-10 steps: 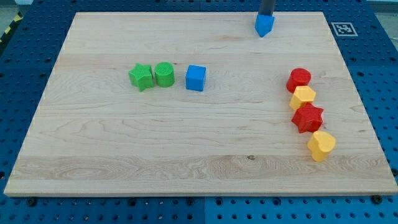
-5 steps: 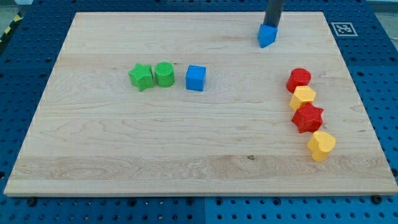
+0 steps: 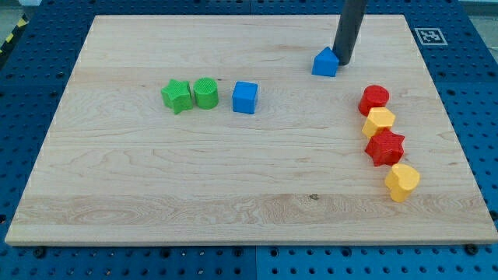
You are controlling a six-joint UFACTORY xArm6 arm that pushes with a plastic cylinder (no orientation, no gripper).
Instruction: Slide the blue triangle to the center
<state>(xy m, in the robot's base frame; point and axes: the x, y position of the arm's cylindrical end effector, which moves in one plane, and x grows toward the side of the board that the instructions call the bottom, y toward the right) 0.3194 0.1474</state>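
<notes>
Barely begun, by the look of it: blue triangle (image 3: 325,62) sits near the worktop (image 3: 117,194) far edge, right of middle, well short of centre. My tip (image 3: 343,61) touches its right side. No pincer fitted, so no spread or pinch to tell. Pale grained wood board; matte, ribbed plastic blocks, blue cube (image 3: 244,97) nearer centre.

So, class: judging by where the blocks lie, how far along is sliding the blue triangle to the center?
Done: my tip is in contact with the blue triangle, on its right side in the view. In hand: the push toward the view's lower left. Left: most of the way, since the triangle sits near the board's top edge, right of the blue cube.
</notes>
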